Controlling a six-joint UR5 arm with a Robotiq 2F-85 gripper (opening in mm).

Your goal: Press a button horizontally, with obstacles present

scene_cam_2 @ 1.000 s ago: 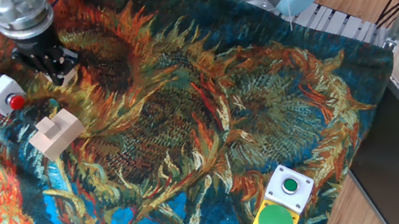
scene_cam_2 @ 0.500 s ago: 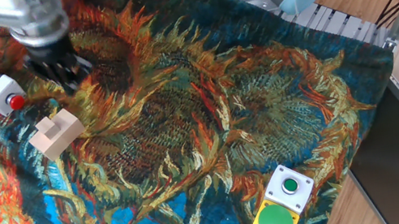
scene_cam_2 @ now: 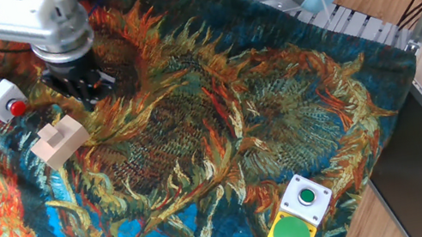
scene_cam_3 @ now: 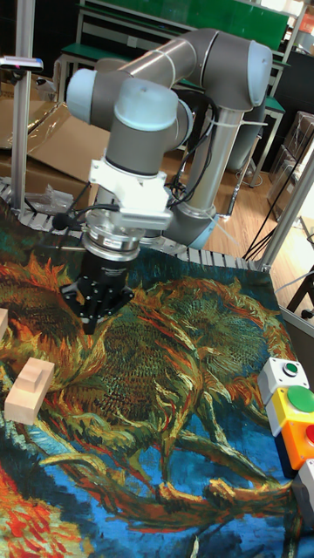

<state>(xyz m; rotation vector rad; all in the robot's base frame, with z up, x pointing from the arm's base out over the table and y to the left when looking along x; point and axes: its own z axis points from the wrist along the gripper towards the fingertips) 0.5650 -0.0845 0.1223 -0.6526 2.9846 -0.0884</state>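
One red button sits at the upper left, left of the gripper and apart from it. The dark jaws point down at the cloth; they are closed.

Count of things on the desk
Two red buttons; two wooden blocks in sight, possibly more cropped; one white box with green button; one green dome; one claw.

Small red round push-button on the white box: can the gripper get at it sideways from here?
Probably yes. The gripper sits on its button-face side, the cloth between looks free, and the notched wooden block lies nearer the camera, beside that path to the red push-button.
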